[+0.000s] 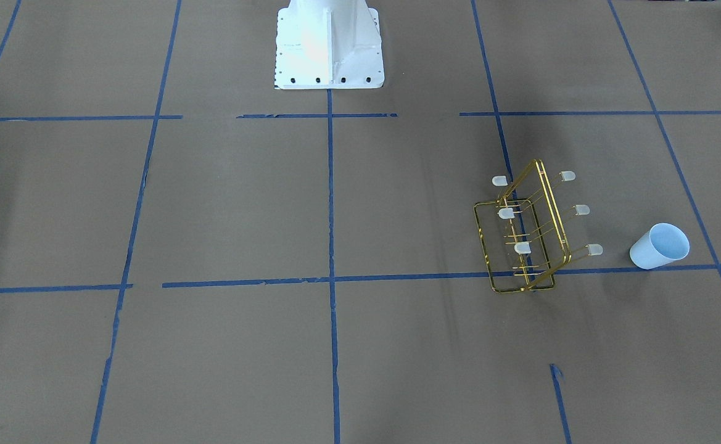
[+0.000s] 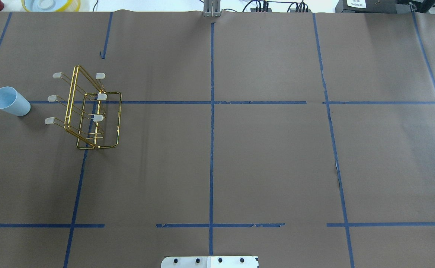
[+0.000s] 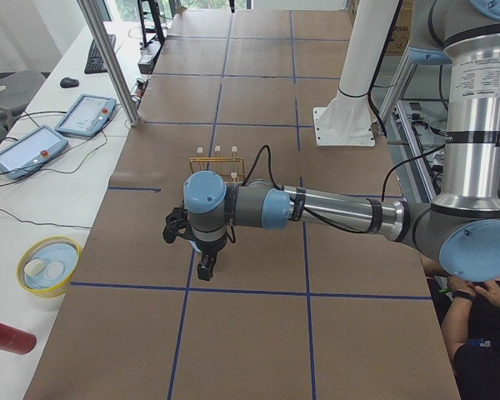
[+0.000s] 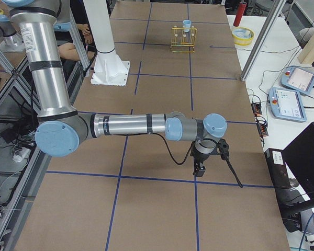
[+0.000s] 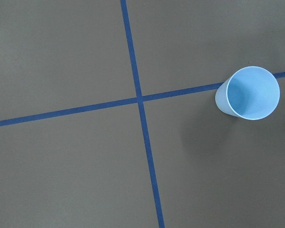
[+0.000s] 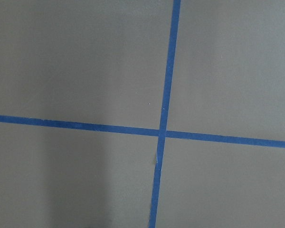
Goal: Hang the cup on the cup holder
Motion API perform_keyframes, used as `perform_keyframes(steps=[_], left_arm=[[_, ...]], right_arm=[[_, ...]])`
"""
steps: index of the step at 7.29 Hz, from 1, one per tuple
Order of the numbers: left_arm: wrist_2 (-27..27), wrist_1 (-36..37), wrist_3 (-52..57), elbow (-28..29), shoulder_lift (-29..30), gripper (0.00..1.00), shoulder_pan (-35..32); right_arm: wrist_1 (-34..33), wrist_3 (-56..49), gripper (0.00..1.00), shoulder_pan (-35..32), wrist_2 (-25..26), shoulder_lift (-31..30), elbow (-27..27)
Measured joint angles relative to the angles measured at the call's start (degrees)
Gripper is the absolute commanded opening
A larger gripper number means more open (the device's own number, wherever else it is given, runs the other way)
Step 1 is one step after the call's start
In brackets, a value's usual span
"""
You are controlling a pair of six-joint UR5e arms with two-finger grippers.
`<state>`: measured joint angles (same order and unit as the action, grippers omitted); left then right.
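Note:
The pale blue cup (image 1: pixel 659 246) stands upright, open end up, on the brown table, apart from the rack; it also shows in the overhead view (image 2: pixel 10 101), the left wrist view (image 5: pixel 249 92) and the exterior right view (image 4: pixel 186 23). The gold wire cup holder (image 1: pixel 523 231) stands beside it with bare white-capped prongs (image 2: pixel 87 111). My left gripper (image 3: pixel 204 268) hangs above the table near the cup and shows only in the exterior left view, so I cannot tell if it is open. My right gripper (image 4: pixel 199 170) hangs far from both, shows only in the exterior right view, and I cannot tell its state.
The robot's white base (image 1: pixel 329 43) stands at the middle of one table edge. Blue tape lines (image 2: pixel 211 111) grid the surface. A yellow-rimmed bowl (image 3: pixel 48 265) and a red bottle (image 3: pixel 4 335) sit on the side desk beyond the cup. A metal post (image 3: pixel 108 58) stands at the table's far edge.

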<state>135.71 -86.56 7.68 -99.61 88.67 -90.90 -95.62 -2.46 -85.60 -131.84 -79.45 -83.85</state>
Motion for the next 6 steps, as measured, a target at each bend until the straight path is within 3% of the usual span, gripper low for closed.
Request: perform_keyframes(steps=[6], left_arm=[[-0.05, -0.68, -0.39, 0.03, 0.29, 1.00, -0.11]], right_arm=[[0.03, 0.00, 1.00, 0.02, 0.00, 0.00, 0.00]])
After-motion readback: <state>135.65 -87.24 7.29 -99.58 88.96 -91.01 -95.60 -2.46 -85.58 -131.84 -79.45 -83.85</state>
